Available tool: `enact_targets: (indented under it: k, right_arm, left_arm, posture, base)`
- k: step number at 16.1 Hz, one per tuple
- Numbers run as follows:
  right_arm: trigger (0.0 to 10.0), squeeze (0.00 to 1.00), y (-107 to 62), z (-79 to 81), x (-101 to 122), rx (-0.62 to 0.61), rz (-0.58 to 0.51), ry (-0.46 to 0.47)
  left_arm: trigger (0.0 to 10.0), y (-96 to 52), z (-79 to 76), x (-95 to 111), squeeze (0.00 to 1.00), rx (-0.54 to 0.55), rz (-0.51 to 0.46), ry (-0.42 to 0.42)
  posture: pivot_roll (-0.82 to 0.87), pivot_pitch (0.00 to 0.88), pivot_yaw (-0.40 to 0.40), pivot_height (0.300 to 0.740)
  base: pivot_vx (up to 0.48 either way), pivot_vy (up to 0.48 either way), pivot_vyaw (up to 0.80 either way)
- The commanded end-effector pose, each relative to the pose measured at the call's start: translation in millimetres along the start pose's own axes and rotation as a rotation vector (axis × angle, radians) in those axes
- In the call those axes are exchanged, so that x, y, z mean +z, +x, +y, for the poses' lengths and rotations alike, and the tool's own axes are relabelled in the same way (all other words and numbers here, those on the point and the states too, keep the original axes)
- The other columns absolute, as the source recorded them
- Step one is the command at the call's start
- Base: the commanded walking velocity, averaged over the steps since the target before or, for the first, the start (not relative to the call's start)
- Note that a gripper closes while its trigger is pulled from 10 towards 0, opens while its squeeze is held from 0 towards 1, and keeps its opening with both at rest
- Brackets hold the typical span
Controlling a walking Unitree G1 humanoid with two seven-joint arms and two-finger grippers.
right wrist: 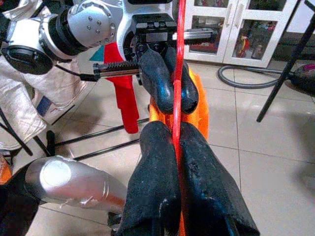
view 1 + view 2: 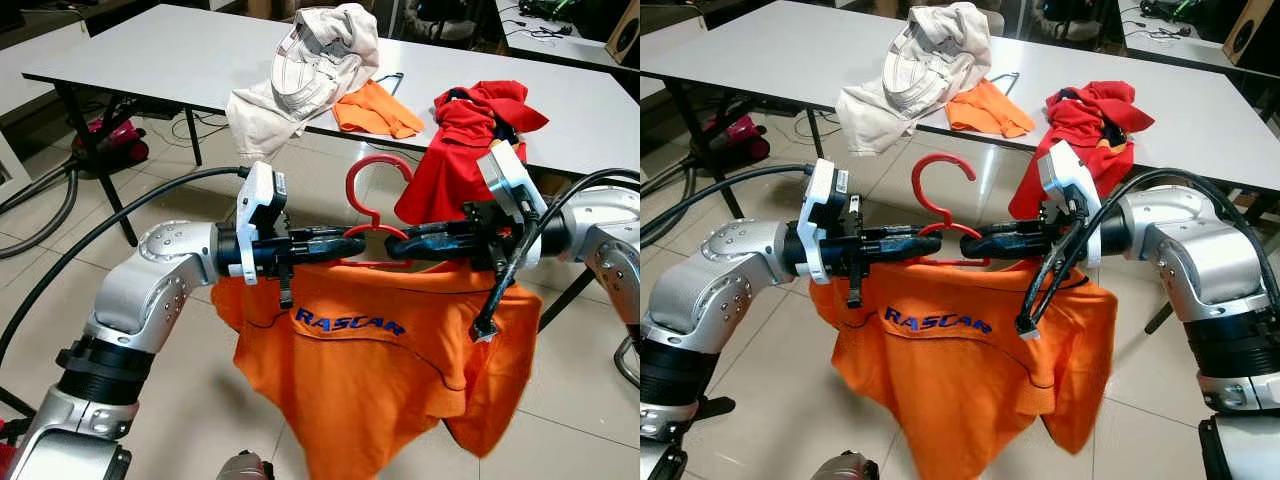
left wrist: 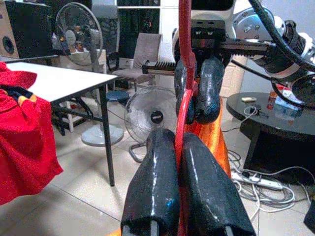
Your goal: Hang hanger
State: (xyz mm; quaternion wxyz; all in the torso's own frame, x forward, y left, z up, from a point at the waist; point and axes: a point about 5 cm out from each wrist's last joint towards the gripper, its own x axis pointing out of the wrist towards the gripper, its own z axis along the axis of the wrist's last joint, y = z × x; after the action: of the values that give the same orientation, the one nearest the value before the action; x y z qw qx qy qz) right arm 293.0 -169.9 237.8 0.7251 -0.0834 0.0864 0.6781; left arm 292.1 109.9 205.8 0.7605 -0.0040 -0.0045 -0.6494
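A red plastic hanger (image 2: 372, 190) stands hook-up in front of me, carrying an orange T-shirt (image 2: 370, 370) printed RASCAR. My left gripper (image 2: 338, 241) is shut on the hanger's left shoulder and my right gripper (image 2: 397, 246) is shut on its right shoulder, fingertips nearly meeting under the hook. In the left wrist view the red hanger (image 3: 183, 98) runs between the black fingers (image 3: 157, 182). The right wrist view has the hanger (image 1: 177, 88) pinched between its fingers (image 1: 157, 182) the same way.
A white table (image 2: 200, 50) stands beyond, with a beige garment (image 2: 300, 80), an orange cloth (image 2: 375, 110) and a red garment (image 2: 460, 150) draped over its edge. Black table legs (image 2: 100, 160) and a grey hose (image 2: 40, 210) are at the left. Tiled floor lies below.
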Motion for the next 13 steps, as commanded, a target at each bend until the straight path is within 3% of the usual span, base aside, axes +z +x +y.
enact_targets:
  k: [1, 4, 5, 7, 8, 9, 10, 13]
  right_arm:
    - [10.0, 0.00, 4.8, 1.7, 20, 0.052, -0.055, -0.088]
    - [10.0, 0.00, 3.7, 0.9, 21, 0.047, -0.060, -0.079]
    - [10.0, 0.89, 3.3, -1.3, 22, 0.030, -0.074, -0.058]
    - [10.0, 0.89, 3.3, -1.6, 22, 0.027, -0.077, -0.057]
    - [10.0, 1.00, 1.8, -4.0, 24, 0.005, -0.098, -0.049]
    - [10.0, 1.00, 0.2, -5.4, 25, -0.007, -0.109, -0.046]
    - [10.0, 1.00, -14.1, -10.9, 33, -0.071, -0.162, -0.066]
    - [10.0, 1.00, -35.4, -7.5, 44, -0.099, -0.217, -0.074]
  left_arm:
    - [0.0, 4.4, -0.4, 4, 0.00, 0.003, -0.044, 0.000]
    - [0.0, 3.4, 0.2, 5, 0.00, 0.019, -0.051, 0.003]
    - [0.0, 0.4, 1.1, 7, 0.00, 0.034, -0.062, 0.006]
    - [0.0, -0.1, 1.3, 7, 0.00, 0.037, -0.063, 0.007]
    - [0.0, -3.4, 1.9, 7, 0.00, 0.047, -0.061, 0.010]
    - [0.0, -5.5, 2.2, 7, 0.00, 0.052, -0.057, 0.011]
    - [0.0, -14.1, 1.1, 4, 0.00, 0.062, -0.034, 0.007]
    - [0.0, -26.8, 1.0, -4, 0.00, 0.106, 0.004, 0.001]
  posture:
    - [0.01, 0.010, -0.023, 0.740]
    - [0.00, 0.010, -0.025, 0.740]
    - [0.00, 0.013, -0.024, 0.740]
    - [0.00, 0.013, -0.024, 0.740]
    - [0.00, 0.013, -0.022, 0.740]
    - [0.00, 0.013, -0.022, 0.740]
    - [0.01, 0.010, -0.017, 0.740]
    - [0.01, 0.008, -0.008, 0.740]
  base:
    - [0.000, 0.000, 0.00]
    - [0.000, 0.000, 0.00]
    - [0.000, 0.000, 0.00]
    - [0.000, 0.000, 0.00]
    - [0.000, 0.000, 0.00]
    - [0.000, 0.000, 0.00]
    - [0.000, 0.000, 0.00]
    - [0.000, 0.000, 0.00]
